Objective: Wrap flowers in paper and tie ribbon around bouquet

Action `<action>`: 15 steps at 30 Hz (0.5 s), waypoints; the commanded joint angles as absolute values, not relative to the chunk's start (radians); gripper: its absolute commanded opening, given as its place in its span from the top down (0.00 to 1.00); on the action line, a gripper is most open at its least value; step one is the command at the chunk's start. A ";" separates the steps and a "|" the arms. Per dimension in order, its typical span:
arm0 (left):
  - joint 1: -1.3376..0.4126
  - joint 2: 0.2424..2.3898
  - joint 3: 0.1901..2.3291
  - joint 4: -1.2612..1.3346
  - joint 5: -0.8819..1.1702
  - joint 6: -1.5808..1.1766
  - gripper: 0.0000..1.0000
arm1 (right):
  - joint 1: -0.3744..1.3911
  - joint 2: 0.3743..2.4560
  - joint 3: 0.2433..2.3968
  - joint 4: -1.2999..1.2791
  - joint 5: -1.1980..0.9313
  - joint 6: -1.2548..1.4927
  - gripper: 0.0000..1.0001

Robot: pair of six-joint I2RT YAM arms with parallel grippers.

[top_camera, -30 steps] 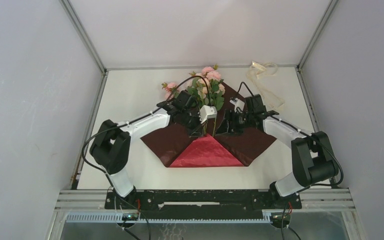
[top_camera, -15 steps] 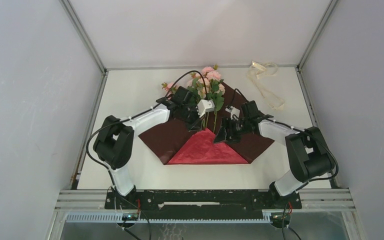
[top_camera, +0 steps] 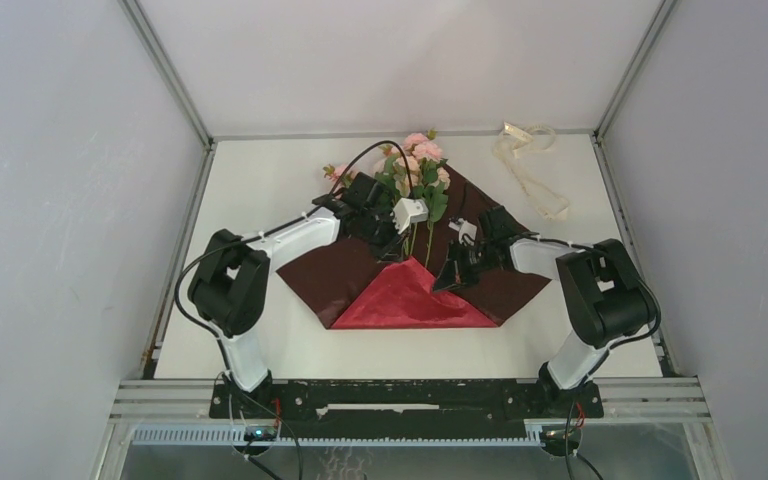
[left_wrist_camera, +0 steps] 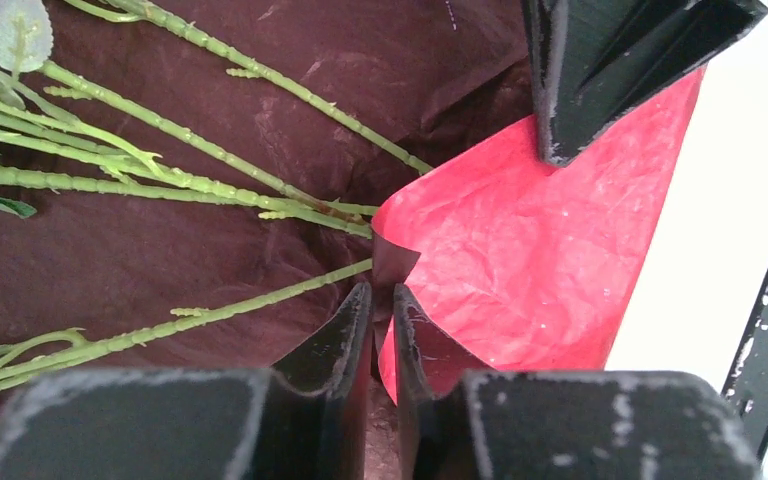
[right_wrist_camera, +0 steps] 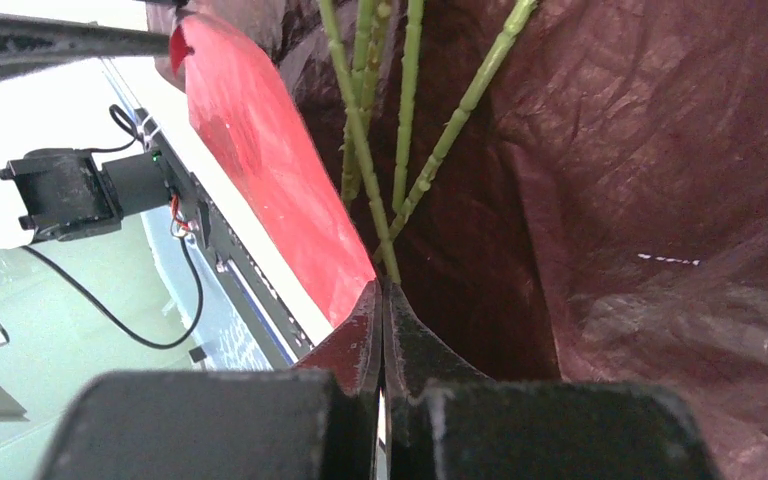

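Pinching paper (right_wrist_camera: 260,170), seemingly, right tool (right_wrist_camera: 384,290) shows only wrist-side.

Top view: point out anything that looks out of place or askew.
One pink bloom sticks out left of the other flowers, and the stems splay apart on the paper rather than lying gathered. The ribbon lies crumpled at the far right corner, off the paper.

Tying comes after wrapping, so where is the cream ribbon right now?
Top view: the thin cream-white fabric ribbon lies loose in the far right corner of the white table, beyond the right gripper, just off the dark red crinkled paper sheet.
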State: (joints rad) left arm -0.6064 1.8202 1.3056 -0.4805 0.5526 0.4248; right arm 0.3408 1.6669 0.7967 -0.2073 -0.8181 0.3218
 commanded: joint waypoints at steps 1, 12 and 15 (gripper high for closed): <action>-0.601 1.762 1.338 -0.498 0.552 0.425 0.75 | 0.340 1.689 0.793 -0.113 -0.801 0.377 1.00; -0.645 1.587 1.301 -0.821 0.561 0.523 0.56 | 0.332 1.682 0.793 -0.111 -0.721 0.423 1.00; -0.704 1.559 1.225 -0.851 0.544 0.545 0.56 | 0.331 1.676 0.793 -0.112 -0.704 0.434 1.00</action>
